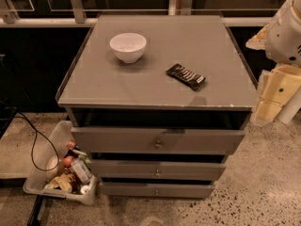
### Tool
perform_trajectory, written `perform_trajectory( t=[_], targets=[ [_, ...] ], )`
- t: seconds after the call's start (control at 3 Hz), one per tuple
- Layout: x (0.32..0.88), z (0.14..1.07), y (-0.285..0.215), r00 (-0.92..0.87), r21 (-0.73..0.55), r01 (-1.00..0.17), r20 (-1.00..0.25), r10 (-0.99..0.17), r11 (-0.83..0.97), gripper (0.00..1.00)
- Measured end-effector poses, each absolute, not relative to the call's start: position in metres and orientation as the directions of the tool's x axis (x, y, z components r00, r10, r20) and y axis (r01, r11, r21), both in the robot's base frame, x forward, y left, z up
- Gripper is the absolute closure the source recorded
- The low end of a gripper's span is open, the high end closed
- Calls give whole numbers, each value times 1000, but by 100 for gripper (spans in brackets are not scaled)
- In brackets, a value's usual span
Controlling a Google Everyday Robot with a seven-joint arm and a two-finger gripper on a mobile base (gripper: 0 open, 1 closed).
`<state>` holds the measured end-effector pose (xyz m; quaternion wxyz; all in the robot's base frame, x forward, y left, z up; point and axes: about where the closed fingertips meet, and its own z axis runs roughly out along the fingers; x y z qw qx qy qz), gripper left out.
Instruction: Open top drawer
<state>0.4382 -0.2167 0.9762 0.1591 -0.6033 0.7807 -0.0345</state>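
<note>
Basically, my gripper [276, 94] hung off the right edge of the cabinet [155, 86], well apart from the top drawer [117, 139]; its jaws were wide open; floor [263, 182] ahead.

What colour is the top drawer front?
Grey: wide top drawer, camera view; cream hand at far right.

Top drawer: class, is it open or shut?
Partly open: the top drawer front juts past the lower fronts, dark gap above. Pincer hangs right of the cabinet.
</note>
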Motion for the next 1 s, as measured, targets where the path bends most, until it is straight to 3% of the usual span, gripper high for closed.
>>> perform_trajectory(
  t=[0.67,1.0],
  targets=[
    [434,959,-221,-195,-256,-932,-245,-950,257,0],
    [426,921,-229,-142,-251,-939,-340,-929,236,0]
  ],
)
